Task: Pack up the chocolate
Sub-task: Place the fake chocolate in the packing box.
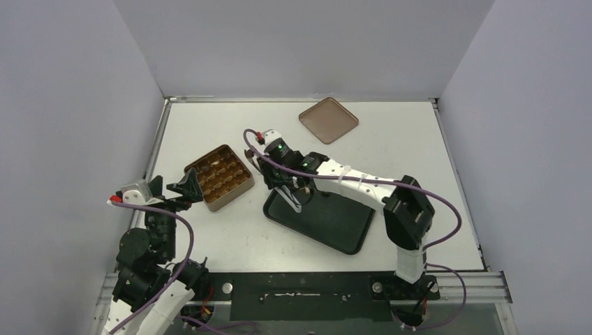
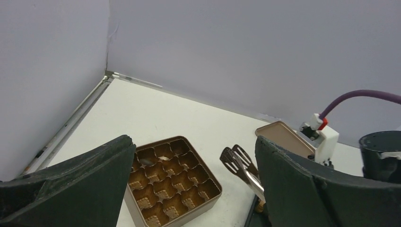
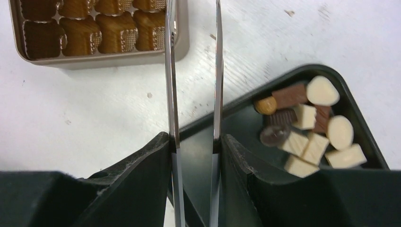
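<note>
At lower right of right-wrist view, approx. a dozen chocolate pcs [image 3: 307, 127] sit in black tray [image 3: 236, 132], tin [image 3: 108, 59] cells look mostly unfilled; right gripper [image 3: 194, 142] clamps tongs [image 3: 171, 71], blades spread, empty.

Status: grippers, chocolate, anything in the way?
Left gripper open, beside the tin. Right gripper shut on tongs, tips empty. Chocolate piled in tray corner. Nothing between tray and tin.

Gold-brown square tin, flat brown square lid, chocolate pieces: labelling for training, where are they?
Gold-brown square tin [image 1: 219, 177]: top view, middle cells.
Flat brown square lid [image 1: 329, 120]: top view, centre.
Brown and cream chocolate pieces [image 3: 304, 116]: right wrist view, cream block mid-heap.
</note>
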